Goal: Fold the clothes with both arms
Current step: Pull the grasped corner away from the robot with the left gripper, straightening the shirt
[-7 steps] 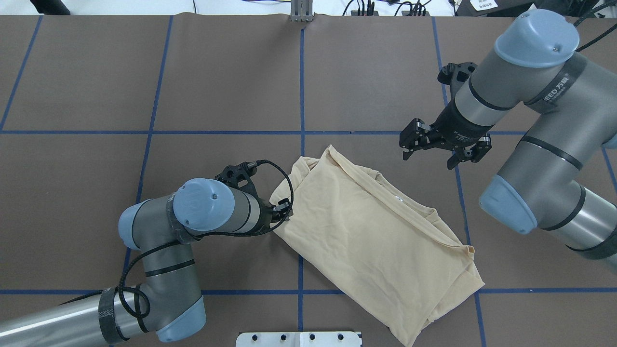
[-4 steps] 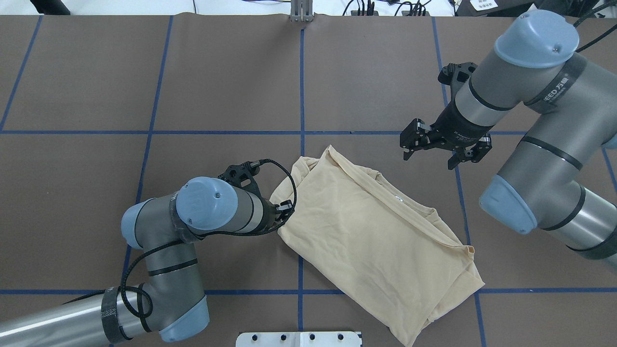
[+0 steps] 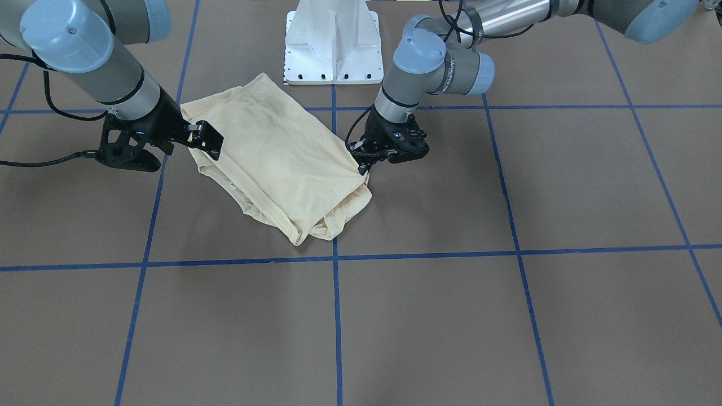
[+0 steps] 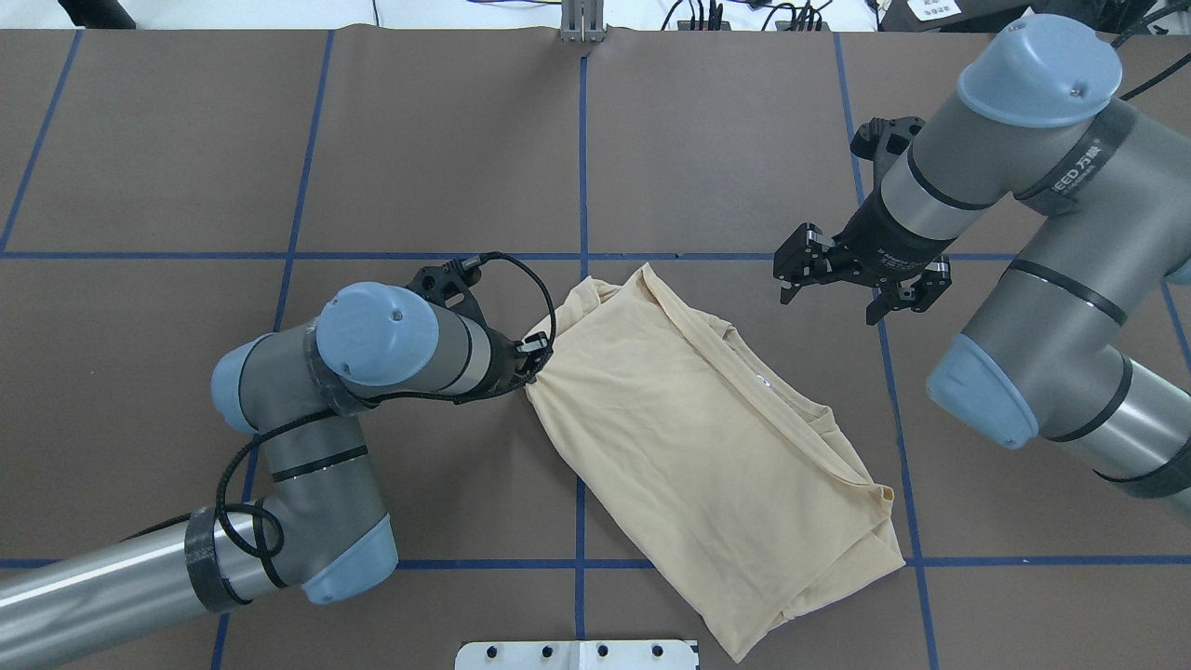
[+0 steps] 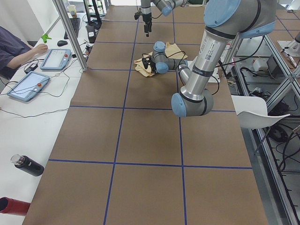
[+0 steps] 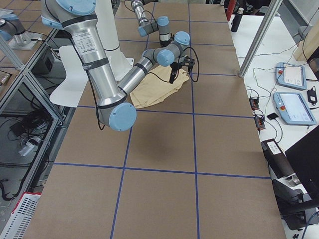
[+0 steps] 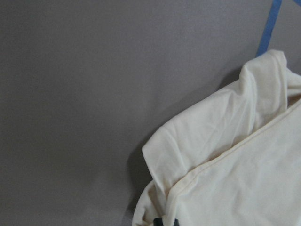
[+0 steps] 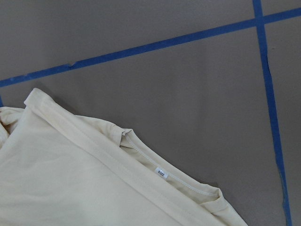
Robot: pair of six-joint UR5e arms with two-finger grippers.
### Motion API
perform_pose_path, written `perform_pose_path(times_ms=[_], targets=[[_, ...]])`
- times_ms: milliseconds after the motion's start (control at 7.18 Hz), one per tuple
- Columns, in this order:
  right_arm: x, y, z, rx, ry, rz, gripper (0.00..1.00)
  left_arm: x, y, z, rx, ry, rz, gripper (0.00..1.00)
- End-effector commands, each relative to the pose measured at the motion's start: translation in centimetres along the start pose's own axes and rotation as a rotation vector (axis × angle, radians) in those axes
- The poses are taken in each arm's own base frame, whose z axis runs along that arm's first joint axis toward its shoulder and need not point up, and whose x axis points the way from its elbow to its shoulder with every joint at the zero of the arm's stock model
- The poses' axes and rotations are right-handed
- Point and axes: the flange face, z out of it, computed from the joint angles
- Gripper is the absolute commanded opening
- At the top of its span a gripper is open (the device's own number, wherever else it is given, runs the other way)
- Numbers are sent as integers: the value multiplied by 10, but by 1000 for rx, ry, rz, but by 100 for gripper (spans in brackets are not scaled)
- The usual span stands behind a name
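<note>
The cream-yellow shirt [image 4: 707, 447] lies folded in a slanted oblong on the brown table, plain side up, its small white neck label [image 8: 161, 173] near the far edge. My left gripper [image 4: 532, 372] is shut on the shirt's left edge, where the cloth bunches and pulls taut toward it [image 3: 364, 163]. In the left wrist view that shirt corner [image 7: 225, 155] fills the lower right. My right gripper [image 4: 842, 298] hangs open, beyond the shirt's far right side and holding nothing. From across the table it [image 3: 192, 141] shows by the collar edge.
The white pedestal base [image 4: 577, 654] stands at the table's near edge, close to the shirt's near corner. Blue tape lines [image 4: 582, 167] grid the tabletop. A person's sleeve and control tablets [image 5: 54, 58] lie on a side bench, along with a dark bottle [image 5: 26, 165].
My left gripper moved away from the base and slightly left, dragging the shirt's edge with it. The shirt swung and its near right corner slid left. The right gripper barely moved.
</note>
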Motion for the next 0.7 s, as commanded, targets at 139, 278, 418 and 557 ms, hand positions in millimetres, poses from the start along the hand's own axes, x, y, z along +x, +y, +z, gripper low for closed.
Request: perform_pose_path(times_ms=[139, 278, 418, 557], targets=[[2, -3, -2, 12, 2, 14, 100, 22, -68, -14, 86, 10, 12, 0], [2, -4, -2, 21, 6, 11, 100, 42, -86, -4, 107, 0, 12, 0], [2, -4, -2, 22, 6, 10, 100, 50, -103, 4, 129, -11, 31, 0], [3, -6, -4, 24, 6, 10, 100, 56, -123, 5, 152, -21, 40, 0]])
